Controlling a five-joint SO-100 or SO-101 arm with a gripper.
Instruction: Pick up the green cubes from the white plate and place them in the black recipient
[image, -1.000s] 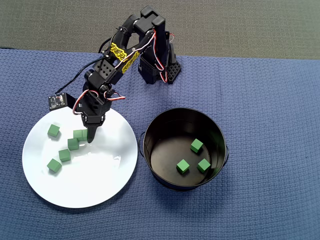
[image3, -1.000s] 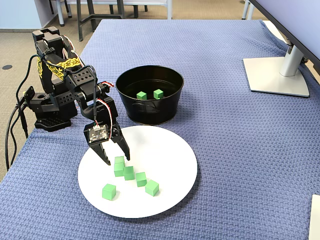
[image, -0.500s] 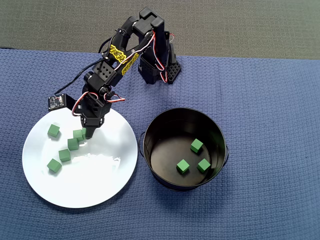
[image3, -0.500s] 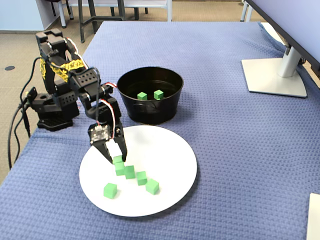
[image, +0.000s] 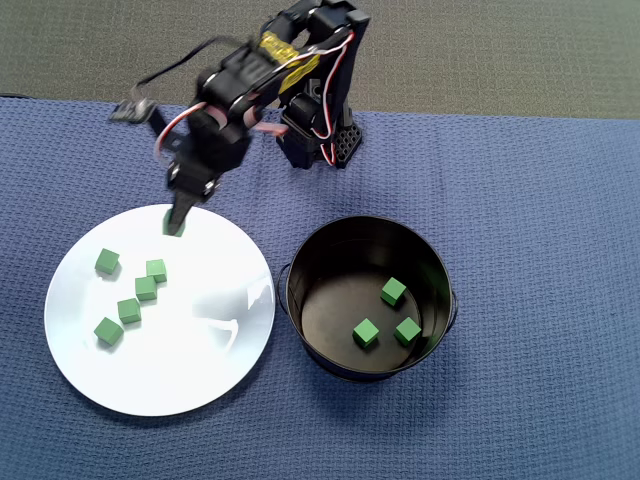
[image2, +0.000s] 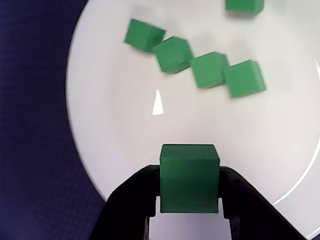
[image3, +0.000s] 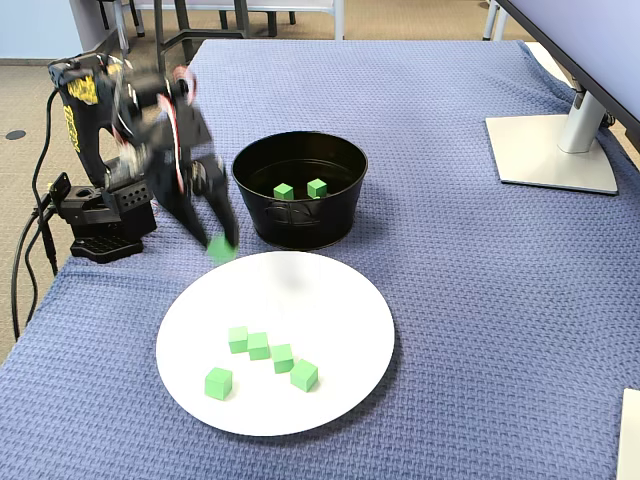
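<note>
One small matte green cube sits clamped between the two black fingers of the arm's gripper, lifted above the far rim of the large round glossy white plate; the carry, in my judgement, calls for holding the squeeze steady, swinging across over the blue woven cloth to the round glossy black metal pot, and letting go only once centred above its mouth, clear of the wall; the plate holds five more green cubes, four in a near-touching row and one apart; the pot holds three loose cubes on its floor.
</note>
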